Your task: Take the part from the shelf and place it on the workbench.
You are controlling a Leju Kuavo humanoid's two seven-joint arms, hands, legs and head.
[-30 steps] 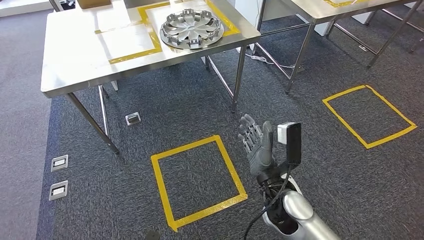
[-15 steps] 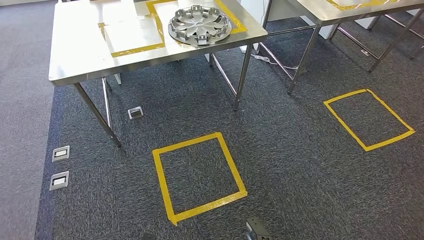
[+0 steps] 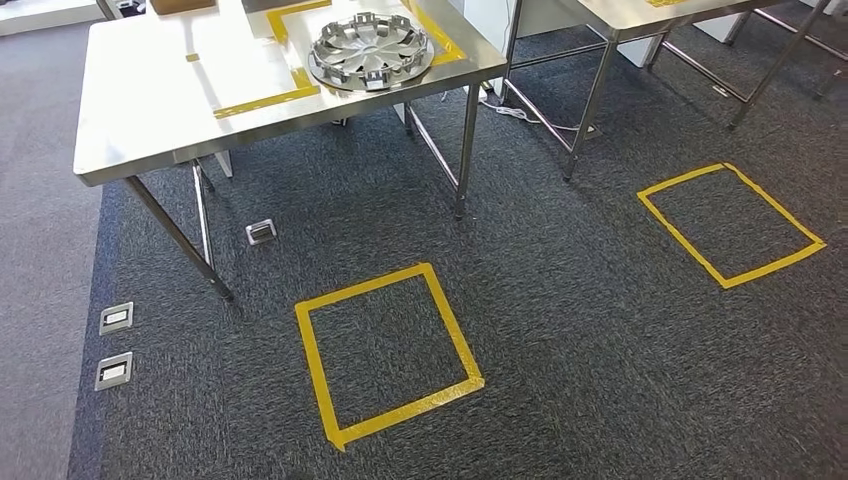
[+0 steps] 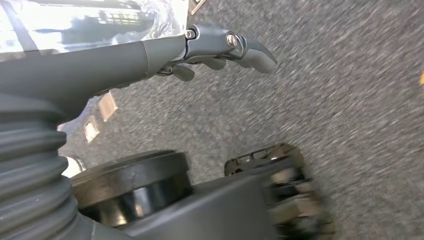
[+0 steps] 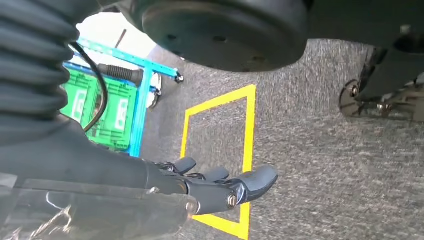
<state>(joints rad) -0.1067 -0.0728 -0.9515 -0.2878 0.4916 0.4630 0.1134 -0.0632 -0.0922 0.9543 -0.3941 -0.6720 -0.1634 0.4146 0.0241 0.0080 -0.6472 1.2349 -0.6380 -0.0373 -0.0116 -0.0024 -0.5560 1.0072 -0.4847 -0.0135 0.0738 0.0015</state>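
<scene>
1. One hubcap (image 3: 371, 50) lies flat on the steel table (image 3: 150, 110), inside the yellow tape.
2. Likely light, rigid, thin plastic; grip opposite rim edges, not the spokes.
3. Left hand (image 4: 220, 50) and right hand (image 5: 220, 185) hang empty, fingers loosely extended.

A steel workbench (image 3: 150, 110) stands on dark carpet (image 3: 560, 330); a silver wheel cover (image 3: 370, 50) lies on its top inside yellow tape lines (image 3: 265, 98); in front of the workbench's near legs, a yellow tape square (image 3: 385, 355) marks the carpet.
</scene>
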